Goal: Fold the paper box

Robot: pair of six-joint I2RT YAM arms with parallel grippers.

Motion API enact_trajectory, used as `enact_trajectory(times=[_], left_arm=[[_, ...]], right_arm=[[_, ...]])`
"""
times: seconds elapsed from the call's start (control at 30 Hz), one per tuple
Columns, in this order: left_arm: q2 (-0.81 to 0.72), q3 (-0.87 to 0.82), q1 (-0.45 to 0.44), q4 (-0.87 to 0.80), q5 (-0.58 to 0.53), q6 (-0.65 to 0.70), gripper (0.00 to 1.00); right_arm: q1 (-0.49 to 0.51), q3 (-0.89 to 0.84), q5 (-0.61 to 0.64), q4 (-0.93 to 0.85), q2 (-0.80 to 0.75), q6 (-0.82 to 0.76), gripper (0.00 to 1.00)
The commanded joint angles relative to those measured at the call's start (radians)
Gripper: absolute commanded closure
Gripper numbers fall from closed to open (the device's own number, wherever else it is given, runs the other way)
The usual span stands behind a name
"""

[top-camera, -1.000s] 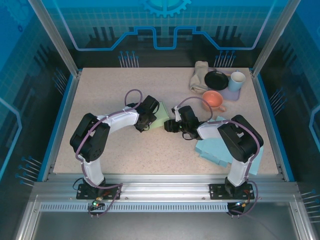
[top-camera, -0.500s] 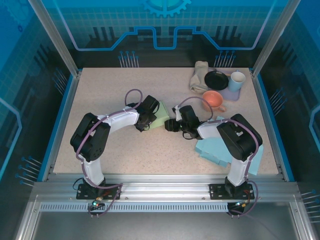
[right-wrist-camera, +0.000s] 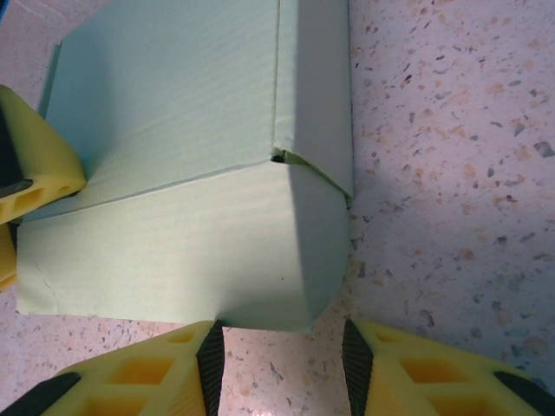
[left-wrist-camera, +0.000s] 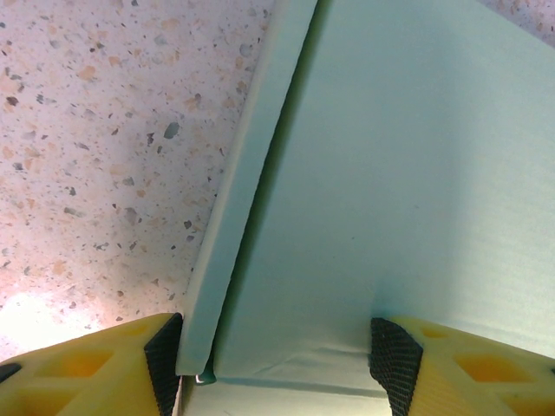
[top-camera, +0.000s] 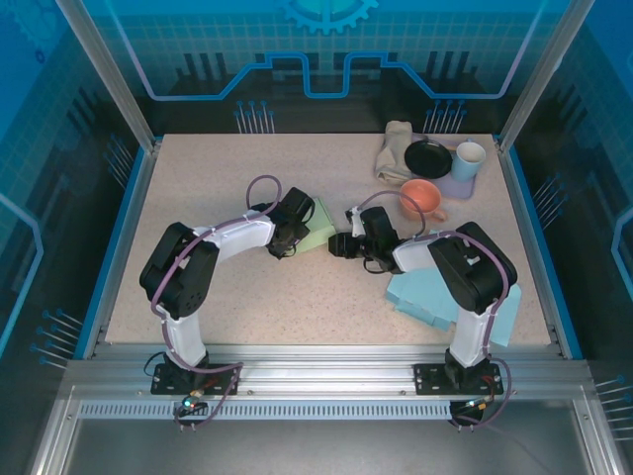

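The pale green paper box (top-camera: 319, 230) lies on the speckled table between my two grippers. My left gripper (top-camera: 295, 234) holds its left end. In the left wrist view that gripper (left-wrist-camera: 277, 360) has one black pad (left-wrist-camera: 163, 364) against the box's raised side wall (left-wrist-camera: 247, 173) and the other pad (left-wrist-camera: 395, 360) pressed on the flat panel. My right gripper (top-camera: 343, 244) sits at the box's right end. In the right wrist view the box (right-wrist-camera: 191, 165) has a folded corner just beyond the right gripper (right-wrist-camera: 279, 347), which is open with bare table between its pads.
A stack of blue paper sheets (top-camera: 435, 287) lies under the right arm. At the back right stand an orange cup (top-camera: 422, 196), a black plate (top-camera: 427, 156), a light blue cup (top-camera: 469, 158) and a beige cloth (top-camera: 395, 148).
My right gripper has edged slightly away from the box and its jaws have narrowed a little. The left arm and the box have not moved.
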Motion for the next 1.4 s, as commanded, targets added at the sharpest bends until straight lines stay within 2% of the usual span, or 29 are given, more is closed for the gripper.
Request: enact_trajectory(times=[0.0,0.4,0.73,1.0,1.37], left_arm=[[0.088,-0.047,0.023,-0.127,-0.022,0.025,0.37],[0.087,-0.046,0.027,-0.136,-0.039,0.025,0.37],[0.091,-0.047,0.032,-0.136,-0.036,0.031,0.37],[0.091,-0.039,0.032,-0.138,-0.033,0.037,0.37],[0.093,-0.038,0.033,-0.133,-0.027,0.033,0.37]], right_arm=[[-0.015,-0.034,-0.023,0.003,-0.019,0.028,0.57],[0.009,-0.051,0.051,-0.072,-0.164,-0.002,0.57],[0.010,0.054,0.133,-0.150,-0.117,-0.118,0.54],[0.008,0.132,0.086,-0.150,-0.015,-0.129,0.52],[0.005,0.142,-0.041,-0.153,0.014,-0.078,0.53]])
